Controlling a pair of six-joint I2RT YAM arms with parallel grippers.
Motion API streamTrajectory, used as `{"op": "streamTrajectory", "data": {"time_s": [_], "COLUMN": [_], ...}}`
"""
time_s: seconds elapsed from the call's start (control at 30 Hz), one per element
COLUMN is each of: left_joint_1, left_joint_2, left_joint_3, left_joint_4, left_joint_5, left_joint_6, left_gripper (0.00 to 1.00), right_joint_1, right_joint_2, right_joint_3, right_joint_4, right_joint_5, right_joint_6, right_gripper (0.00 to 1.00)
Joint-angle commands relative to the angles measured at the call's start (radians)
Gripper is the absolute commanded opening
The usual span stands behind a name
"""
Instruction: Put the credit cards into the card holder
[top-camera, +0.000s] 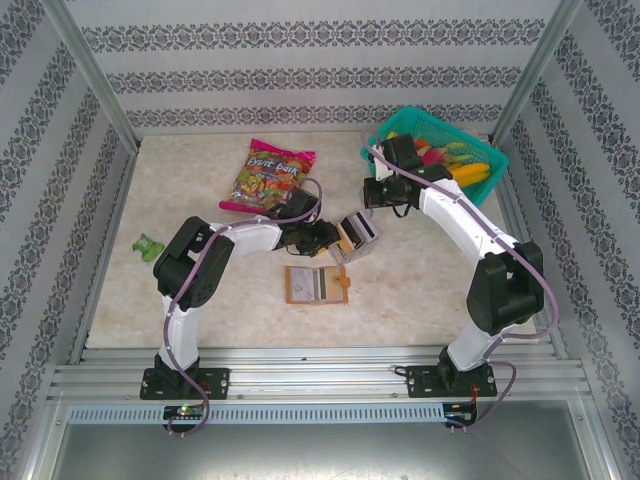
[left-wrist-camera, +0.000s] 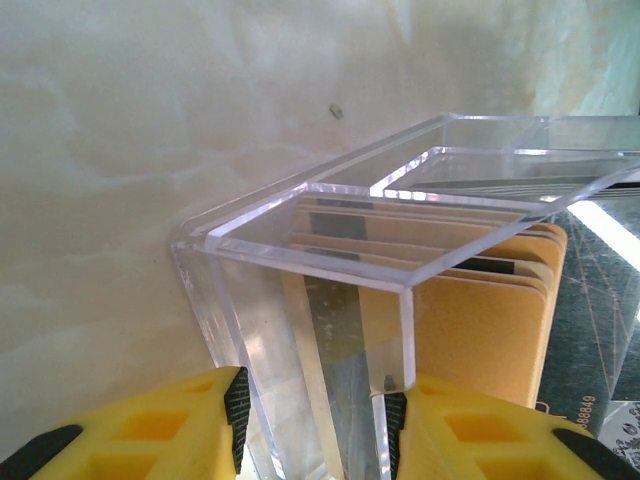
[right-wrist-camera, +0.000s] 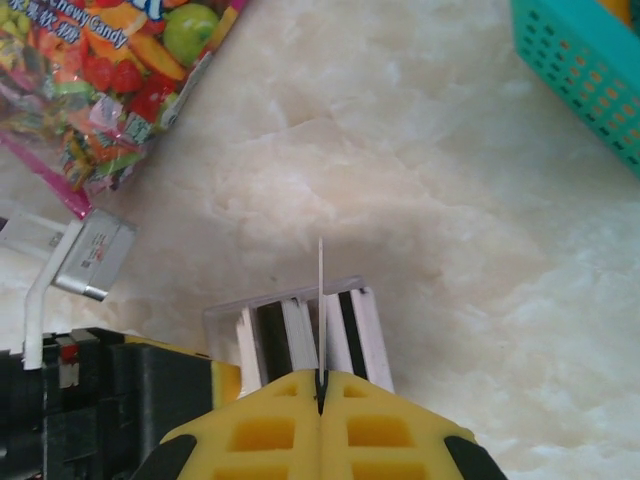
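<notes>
Right gripper (right-wrist-camera: 320, 385): fingers together, clamped on one credit card (right-wrist-camera: 320, 300) over clear tray (right-wrist-camera: 285, 300) slots.
Left gripper (left-wrist-camera: 315, 405): clamped on tray wall; other cards (left-wrist-camera: 480, 330) upright inside.
Procedure: draw card straight along slot, no twist, with tray steadied.
Card edge-on, edge running straight out from fingertips; long axis not discernible.
Card holder (top-camera: 316, 285): open flat, well apart from tray, long axis left-right.

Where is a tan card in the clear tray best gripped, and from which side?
Pinch the tan card by its exposed edge, coming through the open side of the clear tray; the cards stand packed in slots, and walls cover the rest.
</notes>
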Motion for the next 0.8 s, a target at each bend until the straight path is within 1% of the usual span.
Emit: {"op": "streamTrajectory", "data": {"time_s": [0.0, 0.07, 0.17, 0.23, 0.37, 0.43, 0.47, 0.6, 0.7, 0.77], "left_joint_1": [0.011, 0.011, 0.011, 0.011, 0.011, 0.011, 0.01, 0.011, 0.015, 0.02], "left_joint_2": [-0.007, -0.029, -0.079, -0.112, -0.182, -0.227, -0.253, -0.381, -0.474, -0.527], "left_joint_3": [-0.009, -0.018, -0.043, -0.057, -0.094, -0.125, -0.145, -0.243, -0.31, -0.363], "left_joint_4": [-0.015, 0.0, 0.013, 0.025, 0.058, 0.047, 0.039, -0.041, -0.165, -0.216], "left_joint_5": [0.012, 0.01, -0.018, -0.03, -0.033, -0.051, -0.065, -0.148, -0.226, -0.257], "left_joint_6": [0.03, 0.04, 0.056, 0.064, 0.072, 0.078, 0.082, 0.099, 0.115, 0.122], "left_gripper": [0.43, 0.43, 0.45, 0.46, 0.48, 0.49, 0.49, 0.51, 0.53, 0.54], "right_joint_1": [0.012, 0.008, -0.005, -0.005, 0.001, 0.019, 0.038, 0.143, 0.256, 0.328], "right_joint_2": [0.022, 0.016, -0.031, -0.075, -0.181, -0.229, -0.255, -0.327, -0.352, -0.347], "right_joint_3": [-0.024, -0.038, -0.088, -0.131, -0.262, -0.34, -0.374, -0.466, -0.532, -0.554], "right_joint_4": [0.005, 0.011, 0.08, 0.123, 0.234, 0.295, 0.309, 0.274, 0.288, 0.302], "right_joint_5": [-0.031, -0.048, -0.164, -0.196, -0.246, -0.265, -0.249, -0.101, 0.001, 0.07], "right_joint_6": [0.006, 0.033, 0.096, 0.136, 0.228, 0.272, 0.278, 0.297, 0.342, 0.374], "right_gripper": [0.0, 0.0, 0.0, 0.0, 0.0, 0.0, 0.0, 0.0, 0.0, 0.0]}}
